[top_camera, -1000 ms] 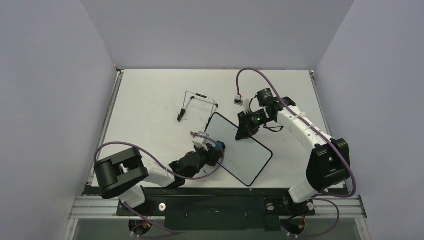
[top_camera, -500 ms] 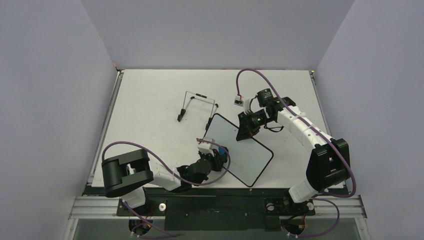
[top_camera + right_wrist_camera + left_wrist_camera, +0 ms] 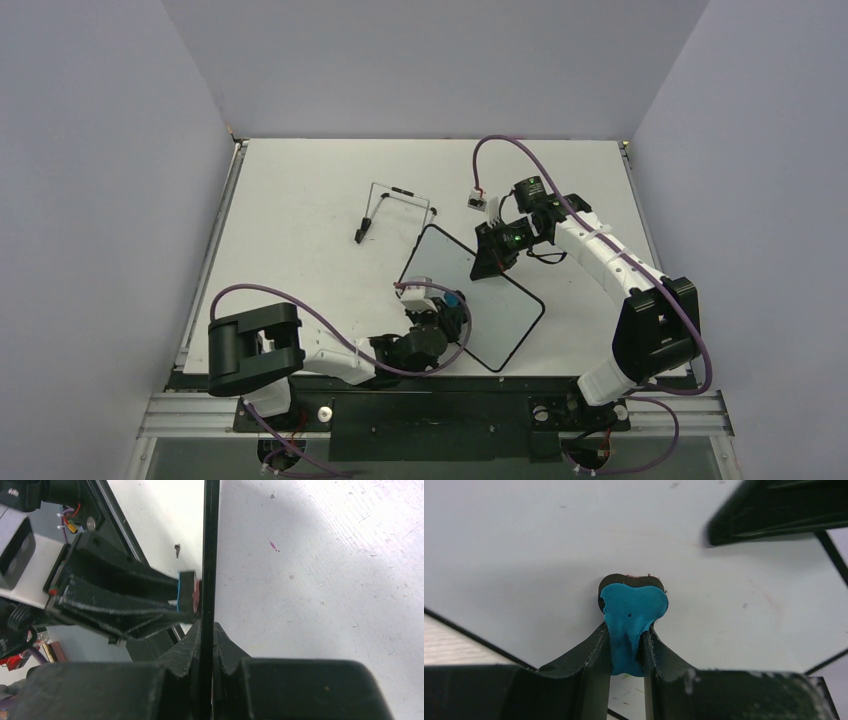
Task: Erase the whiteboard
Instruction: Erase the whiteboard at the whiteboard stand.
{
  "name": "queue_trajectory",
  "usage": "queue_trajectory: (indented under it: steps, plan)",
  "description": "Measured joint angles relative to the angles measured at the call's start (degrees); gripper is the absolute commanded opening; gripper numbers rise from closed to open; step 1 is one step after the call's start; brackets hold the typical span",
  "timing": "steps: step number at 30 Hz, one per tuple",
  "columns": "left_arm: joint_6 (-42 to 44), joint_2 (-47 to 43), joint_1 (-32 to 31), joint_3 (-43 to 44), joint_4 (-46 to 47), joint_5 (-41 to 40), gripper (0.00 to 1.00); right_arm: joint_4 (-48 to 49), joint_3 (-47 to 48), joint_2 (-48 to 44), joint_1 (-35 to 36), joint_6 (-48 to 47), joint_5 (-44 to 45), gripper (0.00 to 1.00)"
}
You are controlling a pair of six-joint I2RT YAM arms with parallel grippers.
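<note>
Blue eraser [image 3: 633, 611] is what we see pinched in the L gripper [image 3: 626, 647]: both fingers [image 3: 591, 662] are closed on its lower half, w/ the wider top sticking out past the tips. Its dark front end is pressed against the board [image 3: 505, 310]. From the R wrist cam, the eraser's flat face touches the board's side. Board surface around the eraser looks white w/ only a few faint specks, and we can't tell if any writing is on it.

R gripper [image 3: 487, 262] is clamped on the board's far-right edge, approx. midway along it. In its own cam the jaws are together on the thin black frame, seen edge-on as a dark line running straight up. Board sits mid-table [image 3: 300, 200], corners pointing diag., between the two arms, w/ its near corner close to the table's front edge. It doesn't lie flat but is tipped up by the R gripper.

Wire stand [image 3: 395, 208] lies on the table just beside the board's far corner, apart from both grippers.
</note>
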Motion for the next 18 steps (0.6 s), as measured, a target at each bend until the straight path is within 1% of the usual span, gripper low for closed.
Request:
queue_trajectory:
  steps: [7, 11, 15, 18]
  plan:
    - [-4.6, -2.7, 3.7, -3.8, -5.6, -3.5, 0.0, 0.1, 0.0, 0.0, 0.0, 0.1, 0.1, 0.0]
    - [-4.6, -2.8, 4.1, -3.9, -5.9, -3.3, 0.0, 0.1, 0.0, 0.0, 0.0, 0.2, 0.1, 0.0]
    - [-1.6, -2.3, 3.8, -3.9, -4.3, -1.6, 0.0, -0.2, 0.0, 0.0, 0.0, 0.2, 0.5, 0.0]
    - [3.3, -0.1, 3.3, -3.7, 0.1, 2.0, 0.0, -0.8, 0.0, 0.0, -0.1, 0.2, 1.6, 0.0]
